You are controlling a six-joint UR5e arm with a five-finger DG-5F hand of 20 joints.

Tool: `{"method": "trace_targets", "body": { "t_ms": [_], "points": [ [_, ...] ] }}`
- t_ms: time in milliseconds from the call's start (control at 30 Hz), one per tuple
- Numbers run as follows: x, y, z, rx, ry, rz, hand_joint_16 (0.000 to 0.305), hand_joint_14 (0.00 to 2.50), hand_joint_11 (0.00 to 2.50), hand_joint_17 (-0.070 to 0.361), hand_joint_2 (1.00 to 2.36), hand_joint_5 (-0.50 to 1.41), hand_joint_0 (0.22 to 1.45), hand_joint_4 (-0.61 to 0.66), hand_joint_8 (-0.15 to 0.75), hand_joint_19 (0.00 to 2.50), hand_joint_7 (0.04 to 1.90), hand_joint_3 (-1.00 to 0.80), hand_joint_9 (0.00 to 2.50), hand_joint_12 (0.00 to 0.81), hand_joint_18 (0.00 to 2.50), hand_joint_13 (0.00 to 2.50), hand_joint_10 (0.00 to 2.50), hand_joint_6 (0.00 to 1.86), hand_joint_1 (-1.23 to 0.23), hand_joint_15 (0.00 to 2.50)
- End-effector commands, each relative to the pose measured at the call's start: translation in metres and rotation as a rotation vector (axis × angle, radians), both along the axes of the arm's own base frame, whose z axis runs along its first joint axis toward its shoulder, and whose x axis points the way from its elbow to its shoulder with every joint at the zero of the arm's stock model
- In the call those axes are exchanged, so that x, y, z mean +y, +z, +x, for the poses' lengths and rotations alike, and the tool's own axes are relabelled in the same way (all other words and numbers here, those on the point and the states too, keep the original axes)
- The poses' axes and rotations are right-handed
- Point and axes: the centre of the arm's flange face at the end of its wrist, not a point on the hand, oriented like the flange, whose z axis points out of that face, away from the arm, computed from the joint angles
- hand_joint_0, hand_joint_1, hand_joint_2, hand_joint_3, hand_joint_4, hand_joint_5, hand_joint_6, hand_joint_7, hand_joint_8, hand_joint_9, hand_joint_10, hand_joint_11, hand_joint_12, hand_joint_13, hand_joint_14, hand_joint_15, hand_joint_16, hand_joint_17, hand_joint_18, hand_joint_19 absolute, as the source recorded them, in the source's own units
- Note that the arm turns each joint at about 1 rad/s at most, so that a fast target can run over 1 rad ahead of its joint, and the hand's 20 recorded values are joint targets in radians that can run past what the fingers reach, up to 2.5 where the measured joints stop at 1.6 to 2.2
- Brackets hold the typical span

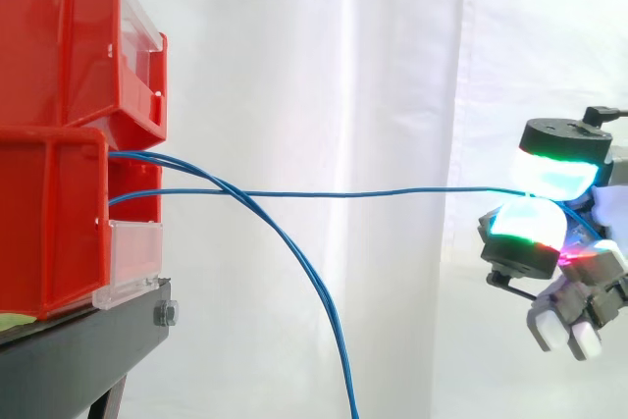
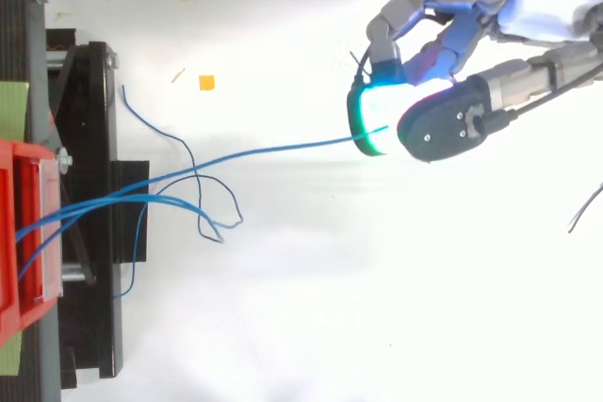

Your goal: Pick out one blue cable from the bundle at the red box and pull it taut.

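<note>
The hand (image 1: 530, 233) pinches one blue cable (image 1: 373, 193) at right. It runs straight to the red box (image 1: 49, 213); other cables (image 1: 316, 287) sag.

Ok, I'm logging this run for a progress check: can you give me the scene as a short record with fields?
grasp: hand at the right, fingers pinched on one blue cable
tension: that cable runs almost straight and level from the lower red bin to the hand
rest of bundle: loose cables droop from the same bin
support: upper red bin stacked on the lower, both on a black stand
progress: one cable singled out, nearly taut
</note>
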Motion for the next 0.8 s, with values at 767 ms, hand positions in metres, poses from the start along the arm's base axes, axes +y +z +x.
{"method": "trace_targets", "body": {
  "t_ms": [767],
  "points": [
    [-0.0068,0.0017,0.001,-0.025,-0.068,0.023,0.058,0.02,0.78,0.13,1.03,-0.12,0.65,0.01,0.293,0.67,1.11,-0.1,1.18,0.421,0.61,0.72,0.03,0.91,-0.82,0.45]
  ]
}}
